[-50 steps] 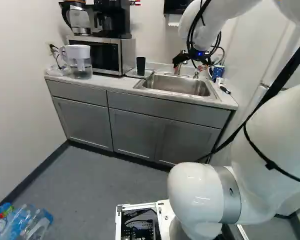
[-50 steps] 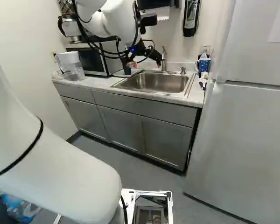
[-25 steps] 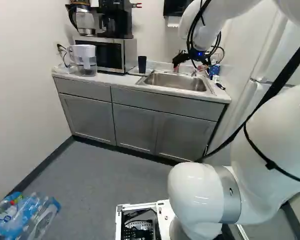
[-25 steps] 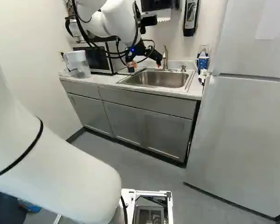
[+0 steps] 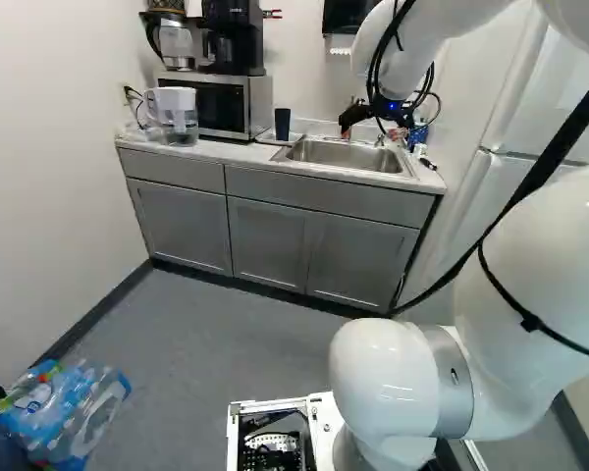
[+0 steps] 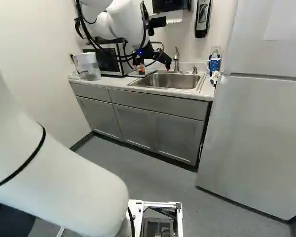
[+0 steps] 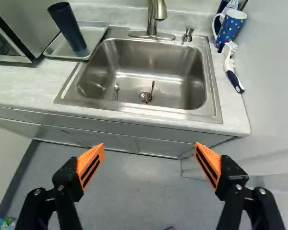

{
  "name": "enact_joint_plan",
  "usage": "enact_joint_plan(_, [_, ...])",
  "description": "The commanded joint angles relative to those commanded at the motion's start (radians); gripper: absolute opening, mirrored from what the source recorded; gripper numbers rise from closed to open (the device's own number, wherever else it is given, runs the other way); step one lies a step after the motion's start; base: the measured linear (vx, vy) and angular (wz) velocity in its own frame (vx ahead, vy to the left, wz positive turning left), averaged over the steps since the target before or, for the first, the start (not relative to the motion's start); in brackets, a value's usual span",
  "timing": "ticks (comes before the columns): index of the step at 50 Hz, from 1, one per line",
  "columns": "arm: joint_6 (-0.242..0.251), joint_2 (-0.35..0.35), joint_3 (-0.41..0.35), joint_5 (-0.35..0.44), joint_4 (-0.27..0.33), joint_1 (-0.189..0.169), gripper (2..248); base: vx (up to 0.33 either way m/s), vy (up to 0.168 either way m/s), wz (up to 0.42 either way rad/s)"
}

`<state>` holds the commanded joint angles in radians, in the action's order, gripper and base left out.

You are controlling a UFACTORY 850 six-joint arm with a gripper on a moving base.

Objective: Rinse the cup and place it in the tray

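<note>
My gripper hangs high in front of the sink. In the wrist view the gripper stands wide open with nothing between its orange-padded fingers; the sink basin lies ahead of it. A dark blue cup stands at one end of the grey tray, beside the microwave, and well away from the fingers. The same cup shows left of the sink in the left base view. The faucet rises behind the basin.
Beside the sink are a dotted mug and a brush. A water pitcher and microwave occupy the counter's left part. The fridge stands to the right; plastic bottles lie on the floor at left.
The base has moved back from the counter, which looks smaller and farther off in both base views. My arm has kept its pose, and the gripper has stayed open.
</note>
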<state>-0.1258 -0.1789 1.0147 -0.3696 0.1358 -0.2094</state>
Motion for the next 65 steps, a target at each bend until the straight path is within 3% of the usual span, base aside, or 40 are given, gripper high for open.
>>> enact_joint_plan(45, [0.0, -0.004, -0.005, 0.002, 0.0, 0.0, 247, -0.018, 0.006, 0.003])
enact_joint_plan(65, [0.004, -0.007, -0.031, 0.037, -0.004, 0.006, 247, 0.0, 0.0, 0.0])
